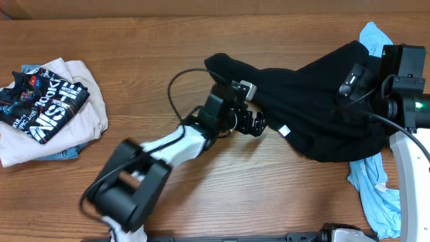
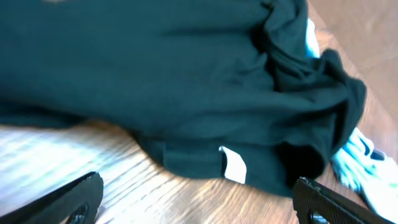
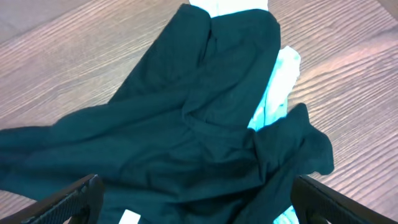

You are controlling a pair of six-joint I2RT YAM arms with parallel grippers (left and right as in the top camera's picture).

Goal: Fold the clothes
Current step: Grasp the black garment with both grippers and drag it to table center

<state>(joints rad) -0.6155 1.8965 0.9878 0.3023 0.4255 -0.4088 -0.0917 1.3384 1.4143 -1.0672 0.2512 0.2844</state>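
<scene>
Nearest the front edge, the left arm reaches from its base up across the wooden table [image 1: 282,195] toward the middle, and the left gripper [image 1: 255,126] sits low just beside the near hem of the black garment [image 1: 316,107]. In the left wrist view, its fingers [image 2: 71,199] are spread wide with only bare wood between them, so it holds nothing. Just ahead of it lies the garment's edge with a small white tag [image 2: 234,166] (the same tag shows at the near hem from overhead). The black garment lies crumpled on the right half of the table. Its long axis runs roughly left to right: a narrower end points left and slightly away, and the bulkier bunched part sits to the right. The right gripper [image 1: 351,86] hangs over that bulkier end. In its wrist view the right gripper [image 3: 196,186] is also splayed and grips nothing, with the dark cloth spread beneath it; whether it touches the cloth I cannot tell. A light blue garment [image 1: 371,191] lies partly under the black one, showing at the near right and again at the far right edge. Well apart, on the left of the table, is a folded stack [image 1: 84,84] of pale clothes with a black graphic shirt [image 1: 44,104] on top.
</scene>
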